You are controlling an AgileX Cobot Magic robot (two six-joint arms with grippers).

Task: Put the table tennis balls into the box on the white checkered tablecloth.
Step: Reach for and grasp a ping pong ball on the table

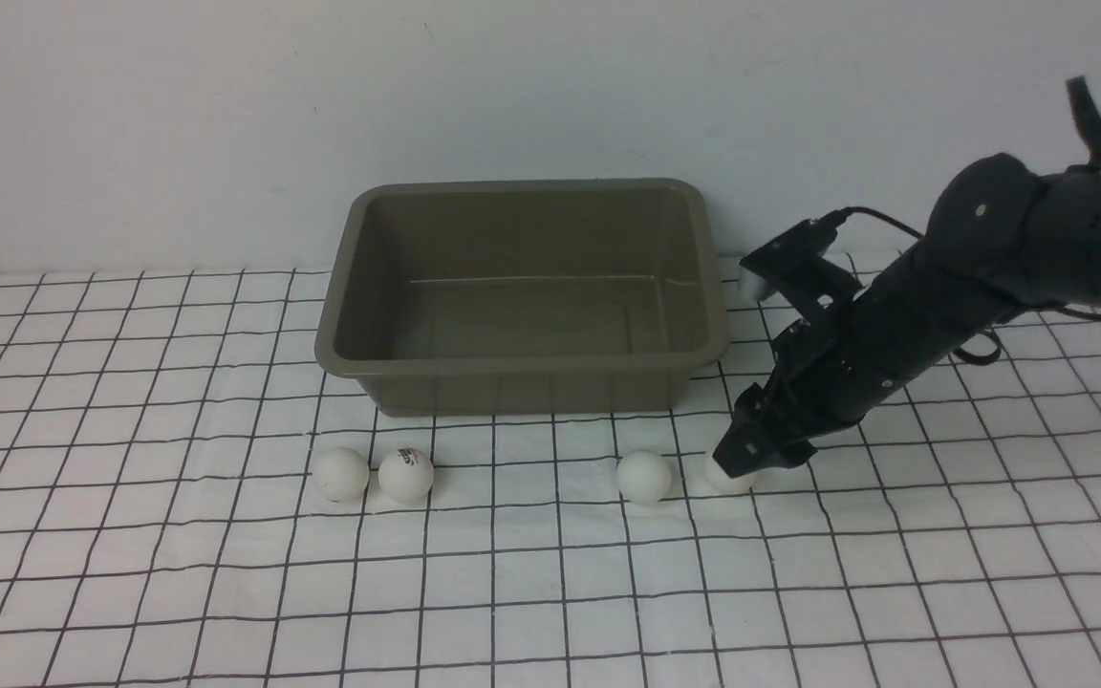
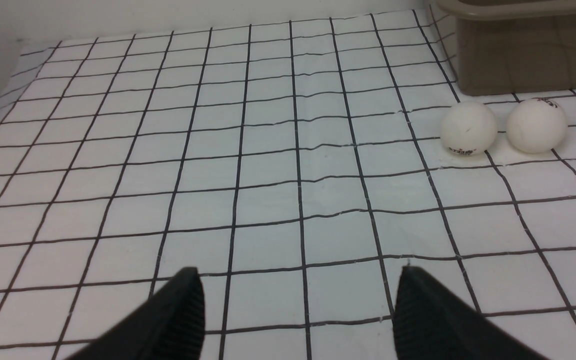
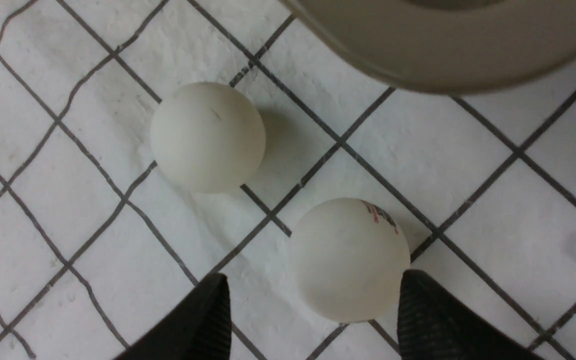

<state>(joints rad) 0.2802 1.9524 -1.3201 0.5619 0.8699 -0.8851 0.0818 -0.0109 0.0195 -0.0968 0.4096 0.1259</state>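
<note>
The olive-grey box (image 1: 522, 364) stands empty at the back of the white checkered tablecloth (image 1: 550, 592). Several table tennis balls lie in a row in front of it: two close together on the left (image 1: 340, 474) (image 1: 406, 474), one in the middle (image 1: 644, 476), and one on the right (image 1: 727, 476). My right gripper (image 1: 751, 459) (image 3: 313, 280) is lowered over the right ball (image 3: 350, 260), open. Neither finger (image 3: 418, 310) touches the ball yet; it lies below the fingertips. The left gripper (image 2: 298, 272) is open over bare cloth, with the left pair of balls (image 2: 468, 128) (image 2: 536, 125) ahead of it.
A plain white wall rises right behind the box. The box's near corner (image 3: 448, 50) lies close to my right gripper, and the middle ball (image 3: 208, 137) rests just beside the ball below the fingers. The cloth is slightly wrinkled.
</note>
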